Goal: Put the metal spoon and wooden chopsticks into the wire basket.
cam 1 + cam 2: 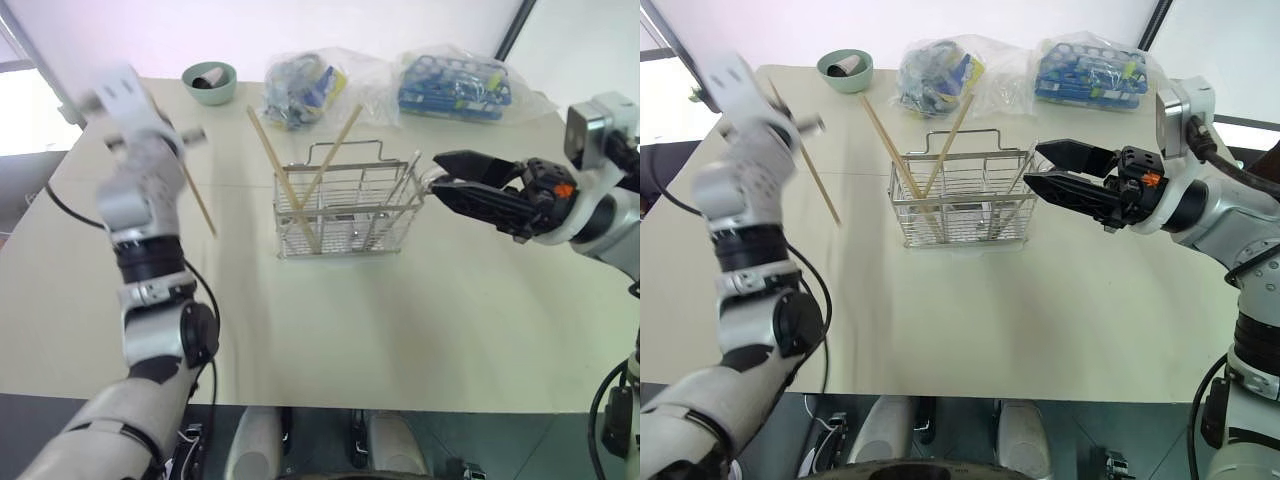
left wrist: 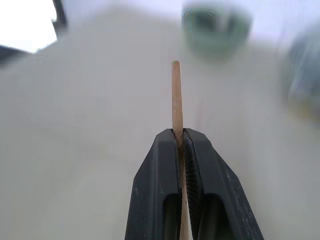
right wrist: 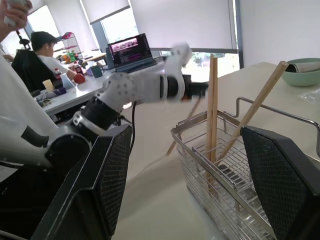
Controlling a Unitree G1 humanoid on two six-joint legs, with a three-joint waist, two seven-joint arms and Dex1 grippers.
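Observation:
My left gripper is shut on one wooden chopstick, held up in the air over the table's left side and slanting down toward the table. The wire basket stands in the middle of the table. Three more wooden chopsticks cross inside it and stick out over its rim. Thin handles lean at the basket's right end; I cannot tell whether one is the metal spoon. My right gripper hovers open just right of the basket, pointing at it, with nothing between its fingers.
A green bowl sits at the table's far left. Two filled plastic bags lie behind the basket. In the right wrist view a person sits at a desk with a laptop beyond the table.

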